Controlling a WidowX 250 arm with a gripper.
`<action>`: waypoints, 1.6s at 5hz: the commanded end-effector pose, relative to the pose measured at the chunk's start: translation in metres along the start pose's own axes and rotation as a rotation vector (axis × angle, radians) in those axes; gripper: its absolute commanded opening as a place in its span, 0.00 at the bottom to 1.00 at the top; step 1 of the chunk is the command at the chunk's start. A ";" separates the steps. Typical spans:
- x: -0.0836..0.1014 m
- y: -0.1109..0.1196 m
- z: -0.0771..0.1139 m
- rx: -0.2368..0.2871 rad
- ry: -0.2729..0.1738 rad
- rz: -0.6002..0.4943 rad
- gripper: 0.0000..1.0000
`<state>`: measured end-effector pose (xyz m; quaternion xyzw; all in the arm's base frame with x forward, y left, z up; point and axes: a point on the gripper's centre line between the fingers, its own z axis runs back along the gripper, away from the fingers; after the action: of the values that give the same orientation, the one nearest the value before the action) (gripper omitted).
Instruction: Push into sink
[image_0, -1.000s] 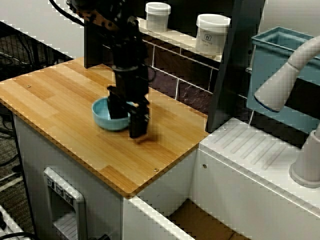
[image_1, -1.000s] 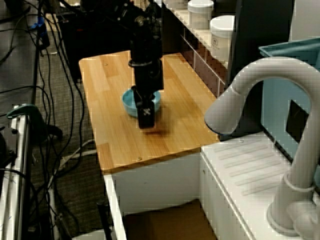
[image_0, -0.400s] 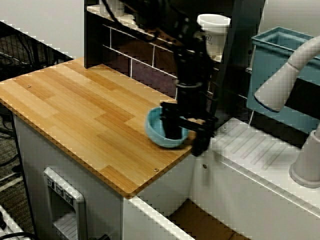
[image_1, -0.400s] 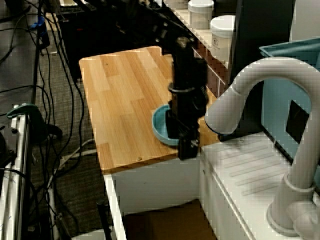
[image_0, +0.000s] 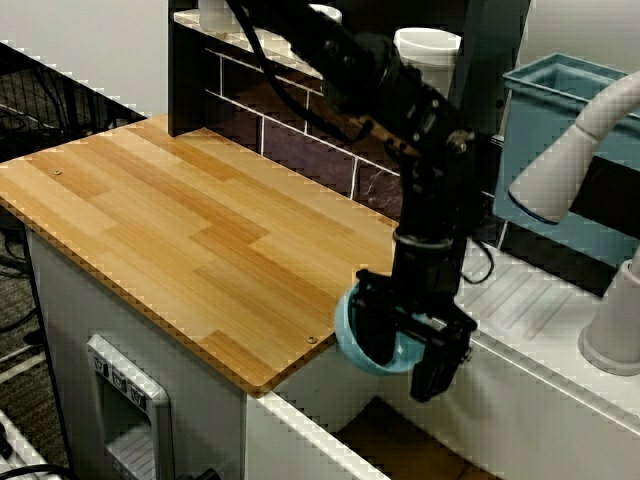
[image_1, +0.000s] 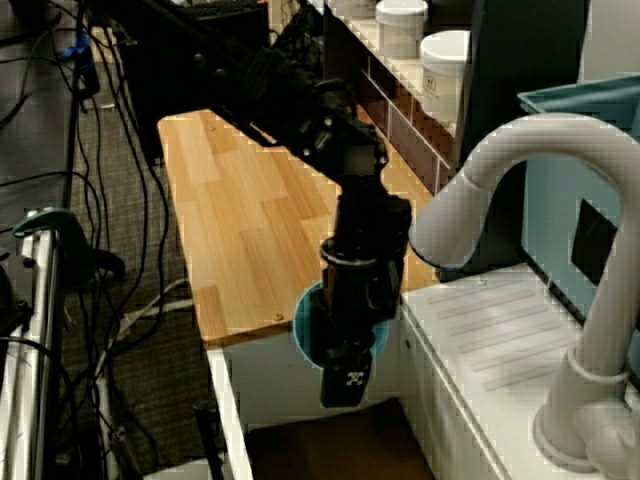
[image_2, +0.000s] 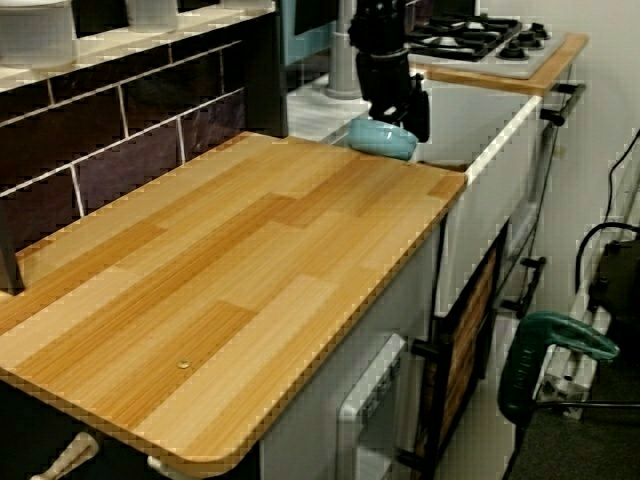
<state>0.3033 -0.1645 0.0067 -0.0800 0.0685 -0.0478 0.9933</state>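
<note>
The fingers (image_0: 432, 372) straddle the light blue bowl (image_0: 362, 340), one inside it and one outside its wall; whether they pinch the rim I cannot tell. The bowl hangs tipped past the wooden countertop (image_0: 180, 240) edge, above the sink (image_0: 400, 440). By my reading the push is nearly complete; only the drop remains. The gripper (image_1: 345, 350) hides most of the bowl, and the sink floor is largely cut off.
</note>
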 end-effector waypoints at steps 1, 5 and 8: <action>-0.023 -0.021 0.033 -0.026 -0.052 -0.036 1.00; -0.023 -0.021 0.033 -0.026 -0.052 -0.036 1.00; -0.012 -0.054 0.027 -0.112 -0.003 -0.226 1.00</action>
<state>0.2806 -0.2027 0.0240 -0.1352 0.0830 -0.1443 0.9767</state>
